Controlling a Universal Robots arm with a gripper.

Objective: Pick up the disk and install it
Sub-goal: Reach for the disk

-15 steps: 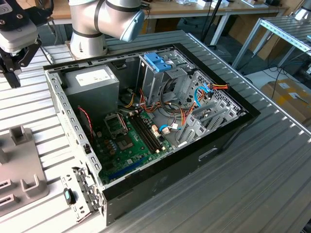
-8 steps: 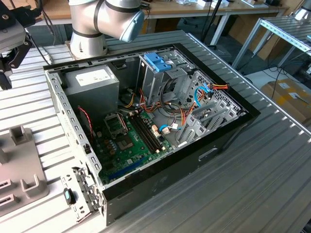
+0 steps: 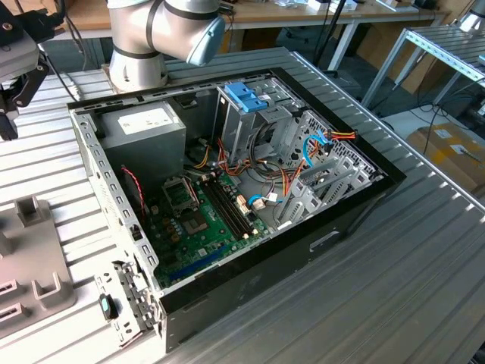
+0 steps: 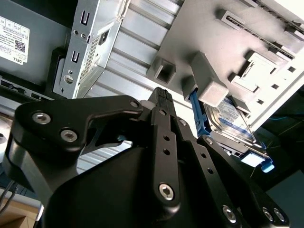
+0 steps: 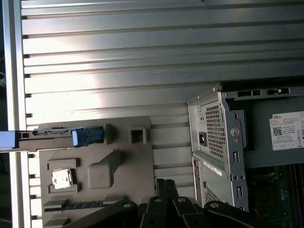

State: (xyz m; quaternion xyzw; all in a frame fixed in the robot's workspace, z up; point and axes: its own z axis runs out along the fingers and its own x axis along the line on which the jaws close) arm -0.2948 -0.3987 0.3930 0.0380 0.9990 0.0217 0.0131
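The disk [image 5: 52, 135] is seen edge-on in the first wrist view as a thin, flat slab. It is stood on its edge in a slot at the border of a grey moulded plastic tray [image 5: 133, 166]. Its long axis is laid parallel to the grooves of the ribbed aluminium table [image 5: 142, 52]. In the second wrist view its silvery labelled face [image 4: 228, 118] is turned inward over the tray, and it is framed by bright blue plastic rails [image 4: 196, 110].

A small square silvery part [image 5: 60, 178] is held in another of the tray's block-shaped recesses.

The gripper [image 5: 166, 182], built of matt black bolted links, is shown with its fingertips pressed together on nothing. It is held near the tray's case-side edge, well apart from the disk.

In the exterior view the open black computer case [image 3: 303, 250] is laid on its side. Inside it are seen a grey boxy power supply [image 3: 144, 125], a green motherboard [image 3: 204, 224], bundled coloured wires [image 3: 288, 178] and a perforated metal cage topped by a blue latch [image 3: 244, 96].
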